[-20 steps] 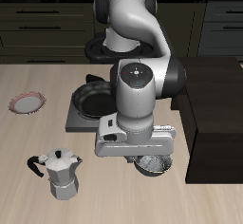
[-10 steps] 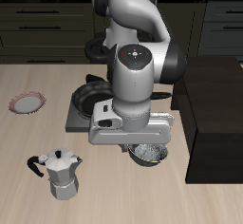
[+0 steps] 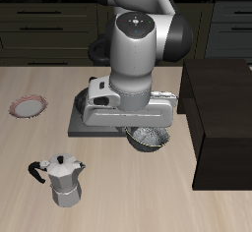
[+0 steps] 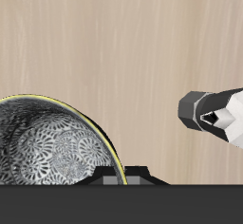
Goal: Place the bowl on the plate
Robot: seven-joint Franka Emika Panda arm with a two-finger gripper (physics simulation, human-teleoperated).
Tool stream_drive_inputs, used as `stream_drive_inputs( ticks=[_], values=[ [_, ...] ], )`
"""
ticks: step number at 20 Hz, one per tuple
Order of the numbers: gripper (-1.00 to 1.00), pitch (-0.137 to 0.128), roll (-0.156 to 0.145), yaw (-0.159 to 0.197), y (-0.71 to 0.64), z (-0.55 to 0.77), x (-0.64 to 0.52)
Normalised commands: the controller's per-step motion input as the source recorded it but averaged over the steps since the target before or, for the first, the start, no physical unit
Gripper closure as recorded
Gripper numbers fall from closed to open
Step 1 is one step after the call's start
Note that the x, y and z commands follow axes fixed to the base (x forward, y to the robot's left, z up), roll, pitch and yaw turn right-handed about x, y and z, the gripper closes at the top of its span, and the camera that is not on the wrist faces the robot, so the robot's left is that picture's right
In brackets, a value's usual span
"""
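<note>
My gripper point(image 3: 146, 130) is shut on the rim of the bowl point(image 3: 149, 139), a small round bowl with a grey-white speckled inside and a thin yellow rim. It hangs under the hand, well above the table. In the wrist view the bowl point(image 4: 47, 144) fills one side, and a gripper finger point(image 4: 123, 177) sits on its rim. The plate point(image 3: 29, 106), small with a reddish-pink rim, lies far off near the table's side edge with nothing on it.
A metal moka pot point(image 3: 62, 180) stands near the table's front edge, between the bowl and the plate; the wrist view shows it too point(image 4: 216, 114). The grey square board point(image 3: 79, 125) lies under the arm. A dark cabinet block point(image 3: 221, 108) rises beside the bowl.
The arm has lifted the bowl higher above the table and a little toward the plate's side. The grip has stayed shut on the bowl.
</note>
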Motion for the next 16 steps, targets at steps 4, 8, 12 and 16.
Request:
stream_drive_inputs(
  ticks=[4, 8, 12, 16],
  values=[
    [1.0, -0.029, -0.012, 0.017, -0.13, 0.4, -0.31],
    [1.0, -0.039, 0.005, 0.014, 0.0, 0.23, -0.19],
    [1.0, -0.039, -0.004, 0.022, -0.03, 0.19, -0.29],
    [1.0, -0.04, -0.003, 0.0, -0.05, 0.18, -0.17]
  ],
)
